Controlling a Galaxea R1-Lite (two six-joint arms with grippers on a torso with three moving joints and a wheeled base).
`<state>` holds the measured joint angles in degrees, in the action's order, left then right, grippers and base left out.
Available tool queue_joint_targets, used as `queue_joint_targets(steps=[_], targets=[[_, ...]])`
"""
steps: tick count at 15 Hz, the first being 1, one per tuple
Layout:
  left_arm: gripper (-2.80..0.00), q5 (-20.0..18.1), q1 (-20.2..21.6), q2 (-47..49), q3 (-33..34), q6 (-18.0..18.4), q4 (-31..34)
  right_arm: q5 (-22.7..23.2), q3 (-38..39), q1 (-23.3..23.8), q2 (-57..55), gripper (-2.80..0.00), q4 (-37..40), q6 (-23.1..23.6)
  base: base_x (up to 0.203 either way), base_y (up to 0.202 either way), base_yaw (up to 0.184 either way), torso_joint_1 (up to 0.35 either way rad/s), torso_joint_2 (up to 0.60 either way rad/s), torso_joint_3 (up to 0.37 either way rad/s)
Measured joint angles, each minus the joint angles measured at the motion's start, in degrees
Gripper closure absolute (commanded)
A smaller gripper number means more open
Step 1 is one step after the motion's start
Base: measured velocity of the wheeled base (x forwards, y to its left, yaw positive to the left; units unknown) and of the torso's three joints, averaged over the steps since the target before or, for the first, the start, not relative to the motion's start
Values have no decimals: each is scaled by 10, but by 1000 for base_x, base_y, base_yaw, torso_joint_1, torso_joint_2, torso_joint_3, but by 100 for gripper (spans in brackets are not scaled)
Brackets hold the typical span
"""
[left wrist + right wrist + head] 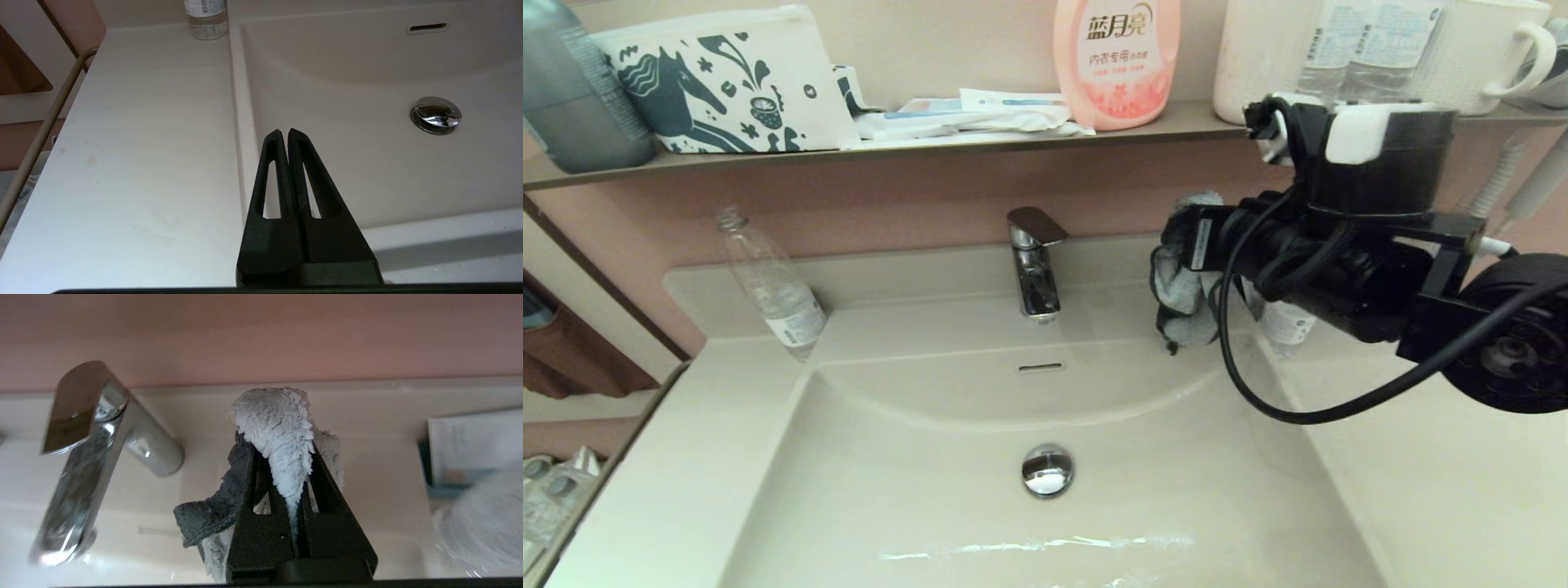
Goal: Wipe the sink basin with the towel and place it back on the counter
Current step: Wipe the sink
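The towel (1181, 286) hangs in the air to the right of the faucet, dark grey outside and pale grey-blue inside, bunched up. My right gripper (284, 447) is shut on the towel (278, 428), which sticks up between the fingers and droops beside them. It is held above the back of the cream-white counter (1437, 474), clear of the surface. The sink basin (915, 457) lies below with its chrome drain plug (1046, 469) and slot overflow (1041, 367). My left gripper (284, 132) is shut and empty, over the basin's left rim (239, 122); it is out of the head view.
A chrome faucet (1033, 261) stands behind the basin. A clear bottle (772, 286) is at the back left of the counter, another bottle (1286, 322) behind my right arm. The brown-grey shelf (980, 139) above carries a pink detergent bottle (1116, 57), a pouch, papers and cups. A water streak shines in the basin front (1045, 545).
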<state>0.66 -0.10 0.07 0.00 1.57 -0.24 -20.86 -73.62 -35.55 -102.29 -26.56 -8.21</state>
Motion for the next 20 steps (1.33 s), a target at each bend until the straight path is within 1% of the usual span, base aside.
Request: queue_joint_targets(steps=[3, 5, 9, 13, 16, 20], targets=[[0, 0, 0, 0, 0, 0, 0, -8, -13, -15, -69, 0, -92, 21, 0, 0, 0, 0, 0, 0], [0, 0, 0, 0, 0, 0, 0, -9, -47, -24, -122, 0, -135, 27, 0, 0, 0, 0, 0, 0], [0, 0, 0, 0, 0, 0, 0, -7, -102, -37, -215, 0, -155, 28, 0, 0, 0, 0, 0, 0], [0, 0, 0, 0, 0, 0, 0, -7, -113, -36, -267, 0, -181, 28, 0, 0, 0, 0, 0, 0], [0, 0, 0, 0, 0, 0, 0, -8, -110, -15, -285, 0, -184, 35, 0, 0, 0, 0, 0, 0], [0, 0, 0, 0, 0, 0, 0, -8, -73, 37, -277, 0, -188, 53, 0, 0, 0, 0, 0, 0]])
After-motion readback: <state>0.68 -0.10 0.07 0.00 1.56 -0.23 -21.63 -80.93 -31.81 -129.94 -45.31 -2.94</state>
